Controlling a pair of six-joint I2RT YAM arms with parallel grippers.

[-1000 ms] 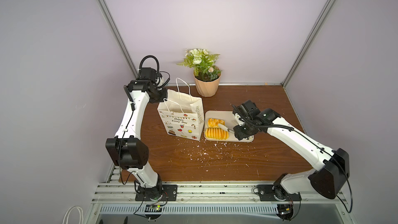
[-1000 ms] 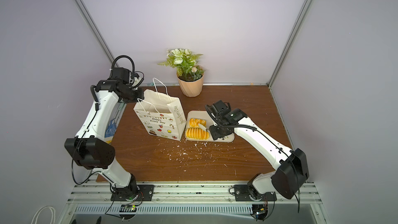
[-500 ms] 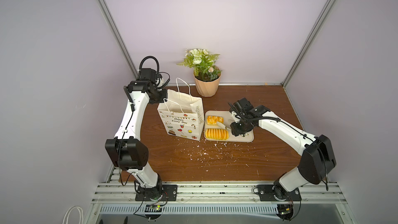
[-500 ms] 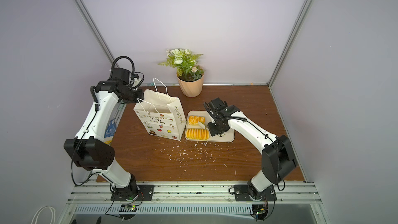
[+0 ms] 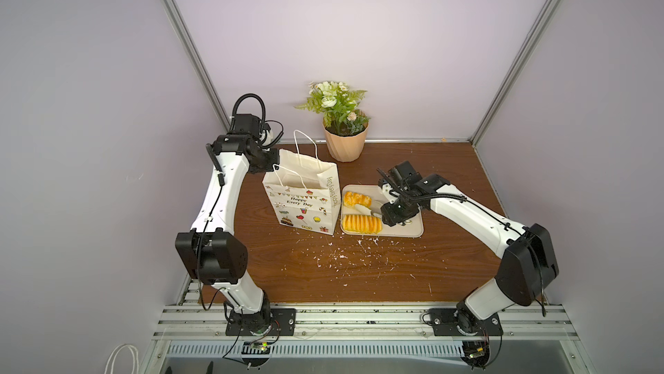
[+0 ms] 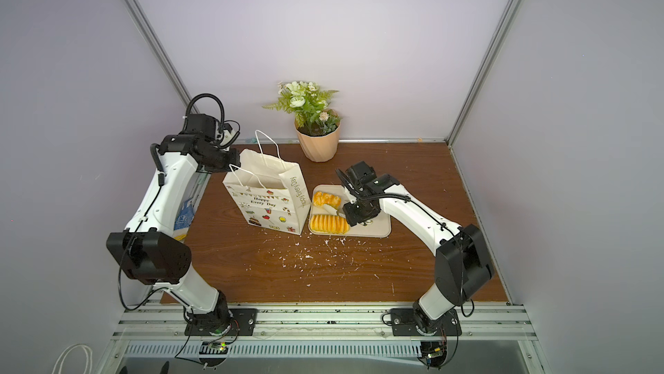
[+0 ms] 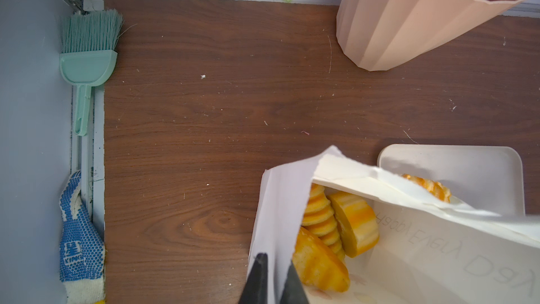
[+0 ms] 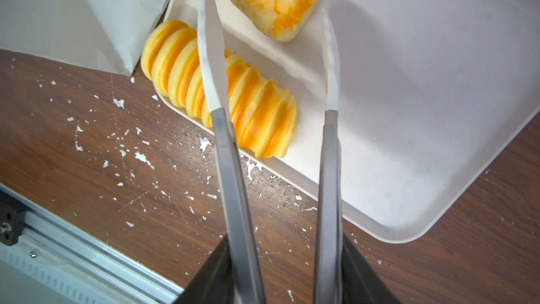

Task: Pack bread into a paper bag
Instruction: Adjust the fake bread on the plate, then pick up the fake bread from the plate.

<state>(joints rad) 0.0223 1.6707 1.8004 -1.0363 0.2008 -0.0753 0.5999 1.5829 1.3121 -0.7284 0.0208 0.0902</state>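
Pinching rim of paper bag (image 5: 305, 207) with left end effector (image 7: 276, 261), upright on worktop (image 5: 359, 275) just beside tray (image 8: 438, 112) | gripping tongs (image 8: 230, 171) in right end effector (image 8: 285, 247), tips spread, one over ridged loaf (image 8: 263, 112) on tray | more bread (image 7: 353, 223) inside bag

The left arm (image 5: 219, 192) and right arm (image 5: 467, 210) have glossy white tapered shells between boxy black joint housings (image 5: 212, 260). A ribbed black hose (image 5: 249, 96) loops above the left arm, and thin black cables (image 5: 442, 196) line the links. The left gripper (image 7: 276, 258) has matte black wedge-shaped fingers (image 7: 258, 279).
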